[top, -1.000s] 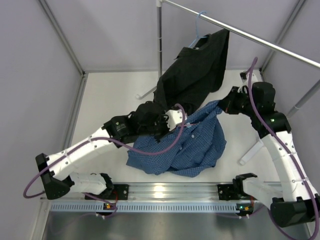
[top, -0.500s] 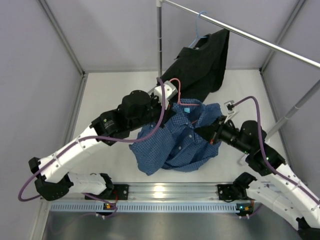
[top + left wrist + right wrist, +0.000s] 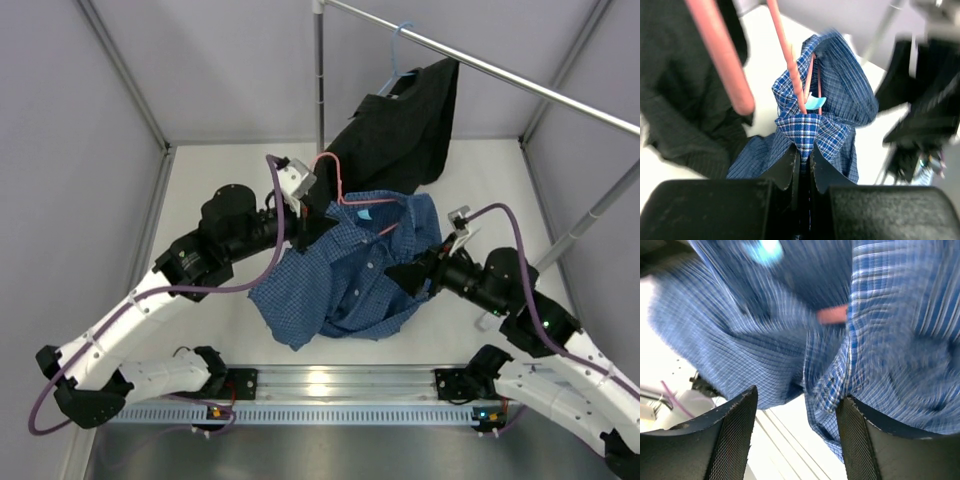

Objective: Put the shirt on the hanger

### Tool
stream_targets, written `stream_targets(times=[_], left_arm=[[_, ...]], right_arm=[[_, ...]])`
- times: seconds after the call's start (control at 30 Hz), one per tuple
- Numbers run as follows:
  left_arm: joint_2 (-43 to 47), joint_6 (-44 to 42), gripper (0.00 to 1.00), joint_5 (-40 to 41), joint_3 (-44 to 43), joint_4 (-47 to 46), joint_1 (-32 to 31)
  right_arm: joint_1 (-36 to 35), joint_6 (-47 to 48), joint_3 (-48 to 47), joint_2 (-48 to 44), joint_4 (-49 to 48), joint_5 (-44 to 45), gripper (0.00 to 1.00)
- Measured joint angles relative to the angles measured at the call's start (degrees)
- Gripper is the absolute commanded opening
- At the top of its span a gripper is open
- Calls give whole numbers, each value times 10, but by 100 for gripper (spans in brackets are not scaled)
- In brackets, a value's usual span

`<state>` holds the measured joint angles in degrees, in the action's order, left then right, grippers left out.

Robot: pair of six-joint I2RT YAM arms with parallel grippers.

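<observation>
The blue checked shirt (image 3: 350, 285) hangs bunched from its collar, its lower part on the table. My left gripper (image 3: 308, 212) is shut on a fold of the shirt (image 3: 805, 127) at the collar. The pink hanger (image 3: 338, 182) sticks up out of the neck opening, and the hanger's wires (image 3: 792, 75) run down into the collar. My right gripper (image 3: 412, 272) is open at the shirt's right side. In the right wrist view the shirt's button edge (image 3: 840, 385) hangs between the fingers, close to the right finger (image 3: 865, 440), and a piece of pink hanger (image 3: 832, 315) shows under the cloth.
A black shirt (image 3: 400, 135) hangs on a light blue hanger (image 3: 397, 55) from a metal rail (image 3: 520, 80), just behind the checked shirt. The rail's upright post (image 3: 319, 90) stands behind my left gripper. Walls close in the sides, and an aluminium rail (image 3: 340, 385) runs along the near edge.
My left arm has lifted the collar and hanger up and toward the back left. My right arm swung in from the back right to the shirt's right side and its gripper opened.
</observation>
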<state>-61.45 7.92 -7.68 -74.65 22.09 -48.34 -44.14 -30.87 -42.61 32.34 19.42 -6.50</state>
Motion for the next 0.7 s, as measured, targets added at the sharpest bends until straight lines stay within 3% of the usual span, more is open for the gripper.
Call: stream_targets(times=[0.13, 0.37, 0.7], left_arm=[[25, -43, 0, -111, 56, -29, 0], [25, -86, 0, -284, 101, -40, -1], [26, -90, 0, -362, 101, -54, -1]], right_arm=[[0, 52, -112, -15, 87, -4, 61], [-1, 135, -290, 28, 115, -94, 65], [-1, 179, -266, 174, 80, -289, 66]])
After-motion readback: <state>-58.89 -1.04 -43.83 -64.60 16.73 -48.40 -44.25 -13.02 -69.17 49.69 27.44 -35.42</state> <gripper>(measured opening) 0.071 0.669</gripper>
